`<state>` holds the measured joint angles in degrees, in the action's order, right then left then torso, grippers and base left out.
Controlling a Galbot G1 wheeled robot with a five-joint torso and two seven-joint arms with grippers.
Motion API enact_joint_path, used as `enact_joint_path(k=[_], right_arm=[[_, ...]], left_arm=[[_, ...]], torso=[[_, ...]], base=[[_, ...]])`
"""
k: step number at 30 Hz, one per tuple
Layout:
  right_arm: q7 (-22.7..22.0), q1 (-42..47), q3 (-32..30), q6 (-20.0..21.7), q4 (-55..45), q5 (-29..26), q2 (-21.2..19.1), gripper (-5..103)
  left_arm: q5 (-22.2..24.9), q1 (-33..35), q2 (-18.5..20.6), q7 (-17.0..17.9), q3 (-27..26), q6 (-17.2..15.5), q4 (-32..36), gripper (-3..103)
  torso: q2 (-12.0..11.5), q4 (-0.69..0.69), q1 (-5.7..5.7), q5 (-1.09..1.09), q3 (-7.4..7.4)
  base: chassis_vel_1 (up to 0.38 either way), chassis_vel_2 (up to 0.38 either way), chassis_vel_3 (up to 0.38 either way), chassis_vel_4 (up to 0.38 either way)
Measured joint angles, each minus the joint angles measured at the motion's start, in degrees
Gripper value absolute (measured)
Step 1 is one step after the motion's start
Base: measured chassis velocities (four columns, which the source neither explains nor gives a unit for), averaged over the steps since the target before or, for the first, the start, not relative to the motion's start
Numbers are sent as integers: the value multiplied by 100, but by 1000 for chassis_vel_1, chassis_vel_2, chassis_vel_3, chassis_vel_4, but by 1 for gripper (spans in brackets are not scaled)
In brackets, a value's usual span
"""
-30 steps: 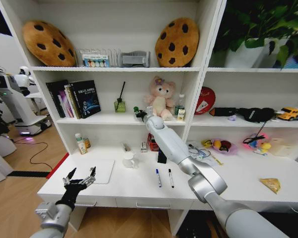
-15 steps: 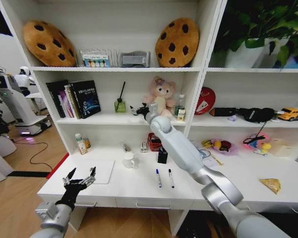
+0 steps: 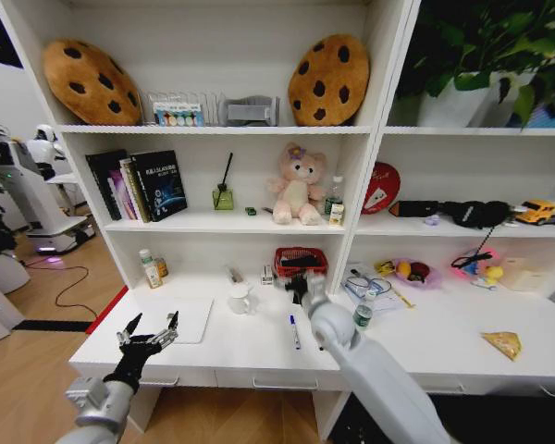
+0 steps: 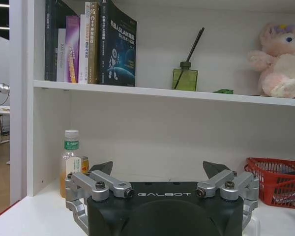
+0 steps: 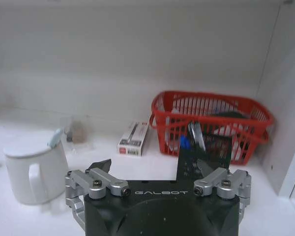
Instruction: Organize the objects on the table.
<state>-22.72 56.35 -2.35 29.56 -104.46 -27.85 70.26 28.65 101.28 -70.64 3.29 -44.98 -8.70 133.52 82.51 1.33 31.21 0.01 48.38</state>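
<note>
One green toy car (image 3: 250,211) now lies on the middle shelf (image 3: 185,222), and the right gripper (image 5: 155,169), open and empty, has come down over the table (image 3: 240,350) near a pen (image 3: 294,331), while the left gripper (image 3: 149,335) waits open.

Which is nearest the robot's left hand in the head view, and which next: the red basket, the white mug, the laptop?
1. laptop, just beside the left hand.
2. white mug, mid-desk.
3. red basket, at the back.
</note>
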Motion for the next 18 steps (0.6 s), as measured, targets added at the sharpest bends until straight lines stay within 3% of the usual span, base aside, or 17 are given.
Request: enact_joint_path(k=[5,9,11,12,14,15,18], right_arm=[[-15,133,-50,-80,402,25,199,86],[-174,111,-52,-29,531,-127,249,83],[-522,47,-69,228,556,-593,320,78],[-522,47,-69,228,556,-593,320,78],[-1079,-51,-74,549,458,-1368,375,76],[-1079,-51,-74,549,458,-1368,375,76],[-1581,-142,-62,893,301,-2046,369,74]], left_arm=[[0,0,0,0,0,0,0,100],[0,0,0,0,0,0,0,100],[0,0,0,0,0,0,0,100],[0,0,0,0,0,0,0,100],[0,0,0,0,0,1,0,100],[0,0,0,0,0,1,0,100],[0,0,0,0,0,1,0,100]], torso=[[-1,0,1,-1,0],[-1,1,2,-1,1],[-1,2,2,-1,1],[-1,2,2,-1,1],[-1,1,2,-1,1],[-1,1,2,-1,1],[-1,1,2,-1,1]], base=[[0,0,0,0],[0,0,0,0],[0,0,0,0],[0,0,0,0],[0,0,0,0],[0,0,0,0],[0,0,0,0]])
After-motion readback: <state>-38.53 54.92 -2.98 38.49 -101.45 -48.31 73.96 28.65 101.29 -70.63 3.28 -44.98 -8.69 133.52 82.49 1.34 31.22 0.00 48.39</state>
